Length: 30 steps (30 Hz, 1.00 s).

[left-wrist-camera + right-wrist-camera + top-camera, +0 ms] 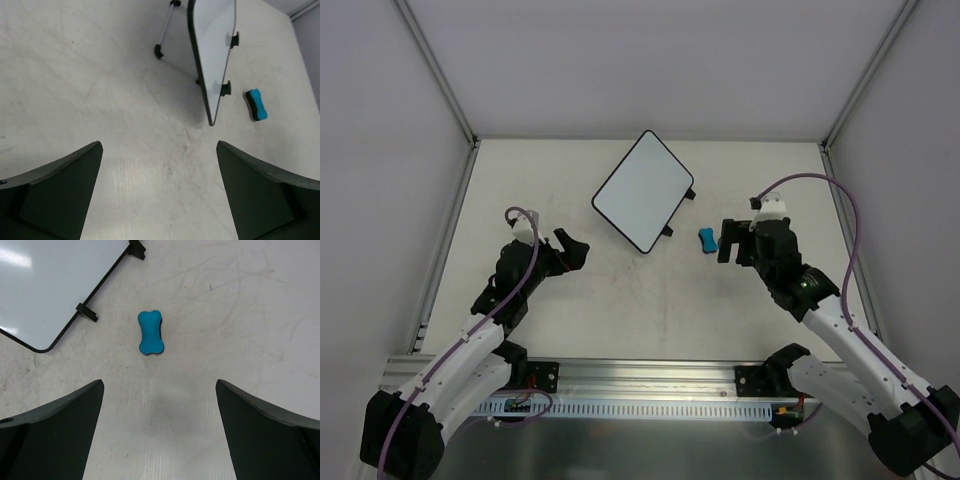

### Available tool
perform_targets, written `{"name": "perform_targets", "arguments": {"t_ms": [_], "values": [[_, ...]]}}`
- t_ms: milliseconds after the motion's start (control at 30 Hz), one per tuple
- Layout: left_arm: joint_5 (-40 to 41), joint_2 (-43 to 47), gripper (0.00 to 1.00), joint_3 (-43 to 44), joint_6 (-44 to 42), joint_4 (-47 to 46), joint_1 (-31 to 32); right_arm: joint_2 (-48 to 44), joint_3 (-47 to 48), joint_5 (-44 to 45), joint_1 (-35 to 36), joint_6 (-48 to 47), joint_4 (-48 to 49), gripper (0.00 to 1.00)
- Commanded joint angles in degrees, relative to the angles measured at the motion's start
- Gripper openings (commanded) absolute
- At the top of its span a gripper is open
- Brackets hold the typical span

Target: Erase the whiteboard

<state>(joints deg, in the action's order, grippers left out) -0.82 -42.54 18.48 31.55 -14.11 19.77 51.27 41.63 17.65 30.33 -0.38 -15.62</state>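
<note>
The whiteboard (643, 188) has a smooth, glossy white face that throws light back. Its thin black rim and tabs look like plastic. The eraser (150, 332) is matt blue and looks soft, kinda foam-ish, with a darker layer along its edge. The table (650, 300) is matt off-white and pretty scuffed, with fine scratches all over. The fingers (55, 195) on the left gripper (160, 190) and right gripper (160, 430) are matt black plastic. The rail (640, 378) at the near edge is bare silvery metal.

Blue eraser (707, 239) on pale table (620, 320)
Bone-shaped, it lies flat right of the table's middle, faint scuffs around it.
</note>
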Motion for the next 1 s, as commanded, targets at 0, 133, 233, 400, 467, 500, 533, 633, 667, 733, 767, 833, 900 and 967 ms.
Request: {"name": "perform_targets", "arguments": {"t_ms": [0, 133, 233, 400, 467, 500, 533, 633, 667, 733, 767, 833, 900, 967], "values": [[4.2, 1.6, 0.99, 4.4, -4.3, 11.9, -0.3, -5.1, -1.7, 2.4, 0.3, -4.4, 1.8, 0.99], [6.7, 2.2, 0.99, 5.8, -7.2, 17.1, -0.3, -7.9, -4.7, 6.0, 0.4, -6.0, 3.3, 0.99], [9.2, 2.9, 0.99, 5.3, -9.6, 18.9, 0.0, -10.3, -8.4, 8.8, 0.3, -5.1, 6.0, 0.99], [12.9, 6.5, 0.99, 3.5, -10.5, 19.0, 1.3, -14.0, -16.3, 9.2, 0.4, -5.3, 12.6, 0.99], [12.7, 8.7, 0.99, 1.9, -11.1, 18.2, 1.4, -14.4, -19.3, 8.0, 0.3, -5.3, 15.3, 0.99], [12.9, 11.0, 0.99, 1.0, -11.1, 17.5, 1.5, -14.8, -19.8, 8.1, 0.4, -5.5, 15.3, 0.99], [13.0, 12.1, 0.99, -0.5, -11.1, 16.5, 1.4, -15.1, -20.1, 8.5, 0.3, -5.5, 15.2, 0.99], [13.4, 16.3, 0.99, -2.3, -11.2, 15.9, 1.5, -15.8, -21.0, 8.6, 0.3, -5.3, 17.0, 0.99], [13.0, 17.1, 0.99, -2.5, -11.3, 15.9, 1.4, -16.0, -21.1, 8.9, 0.3, -5.2, 16.9, 0.99], [12.6, 18.4, 0.99, -2.9, -11.3, 15.9, 1.5, -16.3, -21.4, 8.8, 0.3, -4.9, 16.8, 0.99], [12.7, 18.6, 0.99, -2.9, -11.3, 16.0, 1.4, -16.4, -21.5, 8.5, 0.4, -5.0, 16.8, 0.99], [12.4, 18.5, 0.99, -2.7, -11.4, 16.0, 1.4, -16.8, -21.6, 8.5, 0.3, -5.0, 16.8, 0.99], [12.5, 17.8, 0.99, -2.7, -11.3, 15.9, 1.5, -16.9, -21.8, 8.3, 0.3, -5.0, 16.9, 0.99], [12.4, 17.2, 0.99, -2.4, -11.2, 15.9, 1.4, -17.0, -21.9, 7.7, 0.4, -5.0, 16.9, 0.99]]}}
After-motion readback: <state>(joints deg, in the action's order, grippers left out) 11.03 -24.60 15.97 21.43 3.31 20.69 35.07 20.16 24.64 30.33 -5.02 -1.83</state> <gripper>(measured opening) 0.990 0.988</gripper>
